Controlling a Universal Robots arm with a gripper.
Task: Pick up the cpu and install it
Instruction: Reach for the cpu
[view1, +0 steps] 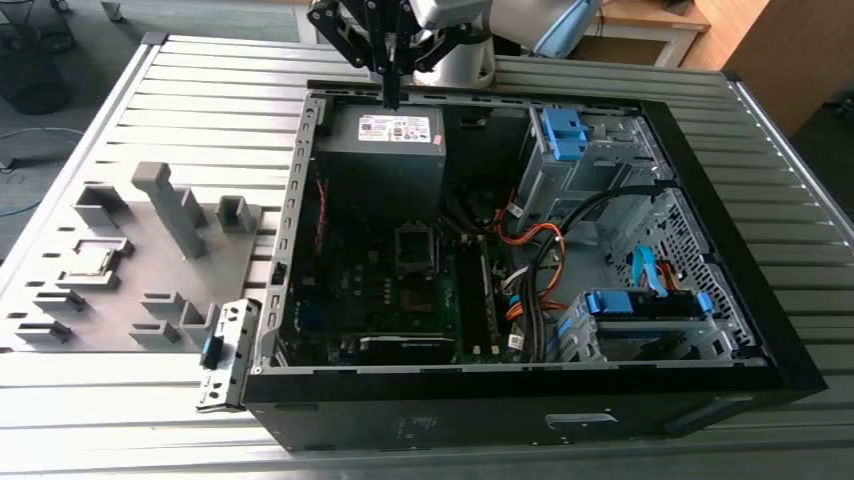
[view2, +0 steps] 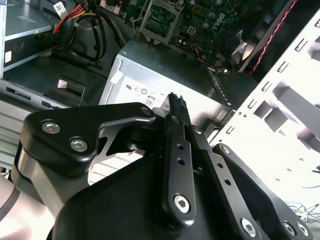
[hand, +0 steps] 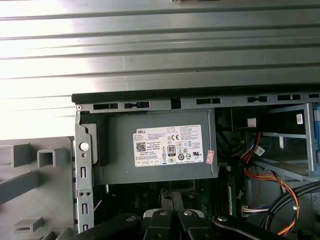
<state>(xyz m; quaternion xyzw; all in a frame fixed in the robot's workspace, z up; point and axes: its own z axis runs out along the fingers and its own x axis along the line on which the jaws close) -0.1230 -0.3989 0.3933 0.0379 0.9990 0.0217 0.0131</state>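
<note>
Black linkage gripper (view1: 391, 97) hangs over the rim of the open black PC case (view1: 747, 300), just above the grey metal power supply box (view1: 398, 150) with the white label. The gripper is closed right up. In the second wrist view its fingers (view2: 176, 130) meet in one narrow tip with nothing between them.

The small flat square silver-grey cpu (view1: 94, 263) looks to be seated in a recess of the matte grey plastic fixture tray (view1: 247, 270). The tray lies on the ribbed metal counter (view1: 200, 90) at the exterior view's left, outside the case. That puts the cpu well apart from the gripper.

The square socket frame (view1: 416, 247) on the green motherboard sits mid-case, just beside the power supply. In the first wrist view the power supply label (hand: 170, 147) faces the camera.
</note>
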